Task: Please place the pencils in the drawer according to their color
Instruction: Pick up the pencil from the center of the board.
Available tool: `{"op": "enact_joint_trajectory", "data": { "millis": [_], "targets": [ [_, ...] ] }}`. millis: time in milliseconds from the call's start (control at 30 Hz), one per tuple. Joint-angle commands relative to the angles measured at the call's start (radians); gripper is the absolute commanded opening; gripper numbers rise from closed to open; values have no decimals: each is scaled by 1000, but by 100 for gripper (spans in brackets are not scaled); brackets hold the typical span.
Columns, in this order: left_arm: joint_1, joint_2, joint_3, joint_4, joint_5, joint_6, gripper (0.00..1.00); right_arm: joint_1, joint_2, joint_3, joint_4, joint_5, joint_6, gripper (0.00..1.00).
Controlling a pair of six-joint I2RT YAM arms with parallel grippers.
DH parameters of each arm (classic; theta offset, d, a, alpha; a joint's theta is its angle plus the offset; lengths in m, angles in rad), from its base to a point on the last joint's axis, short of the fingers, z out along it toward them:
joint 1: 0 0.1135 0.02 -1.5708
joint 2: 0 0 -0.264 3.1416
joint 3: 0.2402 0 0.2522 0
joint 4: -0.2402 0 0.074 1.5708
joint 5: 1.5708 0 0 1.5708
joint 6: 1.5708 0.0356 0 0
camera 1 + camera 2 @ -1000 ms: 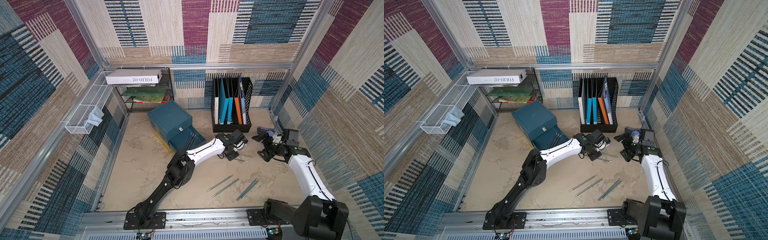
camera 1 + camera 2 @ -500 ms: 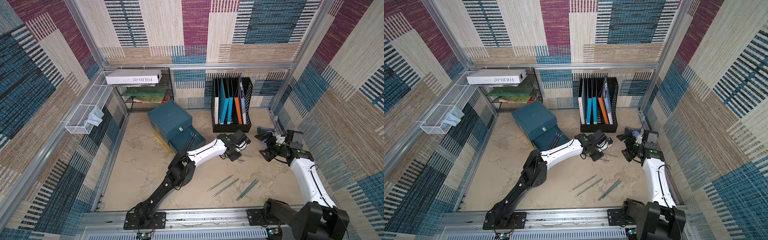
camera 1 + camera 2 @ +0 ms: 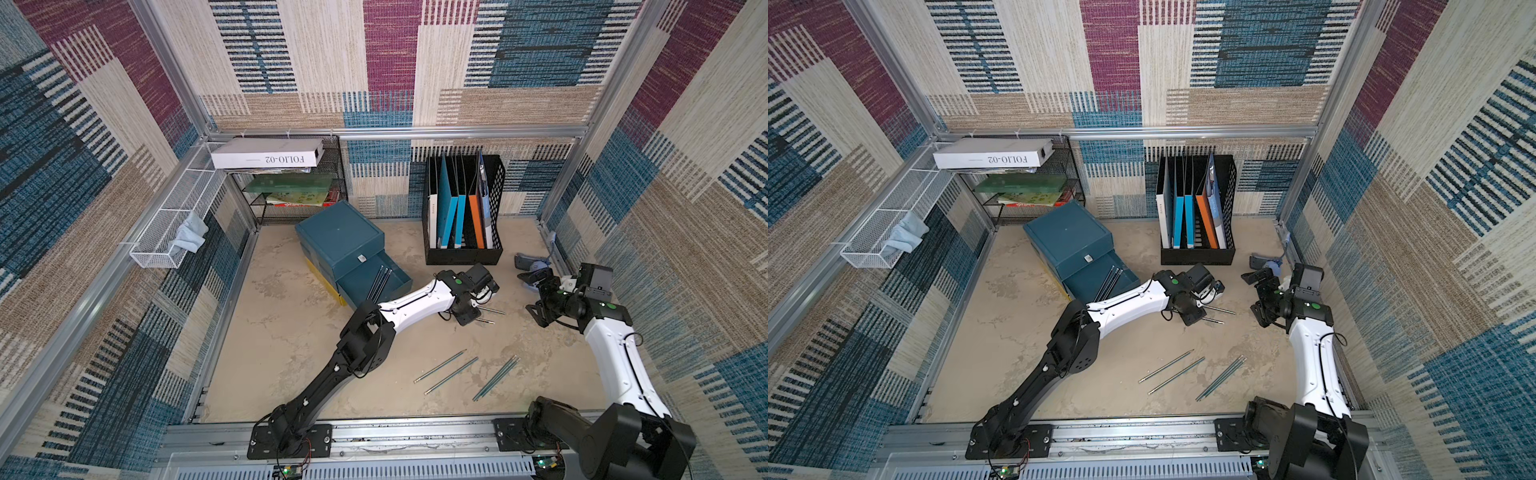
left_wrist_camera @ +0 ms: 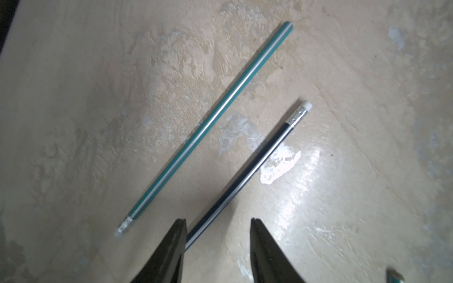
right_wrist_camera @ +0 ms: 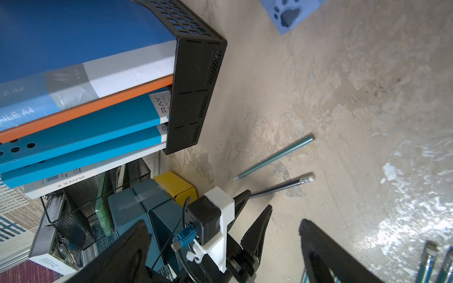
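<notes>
Two pencils before the left claw, one between its jaws.
The left claw [image 4: 217, 221], parted and gripping nothing, straddles one end of the black pencil [image 4: 247, 176] on the bench [image 4: 73, 98]. Its length slants away from the claw, with the teal pencil [image 4: 208, 125] lying alongside. The right claw [image 3: 536, 297] gapes empty, farther off.

Both top views are bright and evenly lit, with only soft shadows on the worktop [image 3: 291, 332] under the left arm [image 3: 415, 303]. The frame posts [image 3: 166, 62] bow toward the picture edges. The left wrist view is dimmer and slightly soft. There a white glare patch sits just beside the dark pencil [image 4: 245, 176], and the fingers [image 4: 171, 245] of the left end effector [image 4: 217, 221] are black, blurred shapes. In the right wrist view glare streaks the worktop beyond the dark pencil, and the fingers [image 5: 318, 245] of the right end effector [image 5: 221, 221] are out of focus.
</notes>
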Motion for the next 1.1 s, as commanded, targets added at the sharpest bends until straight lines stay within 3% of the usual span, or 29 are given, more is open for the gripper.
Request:
{"op": "enact_joint_trajectory", "data": {
  "millis": [0,400,1067],
  "targets": [
    [0,12,4,-4,20,1,47,-3,1,-2,-11,7,-14,99],
    [-1,25,-28,-4,30,-12,46,-7,6,-10,-11,10,-15,99],
    [-13,-7,-173,17,7,-23,27,-9,-26,-31,1,10,14,99]
  ]
}}
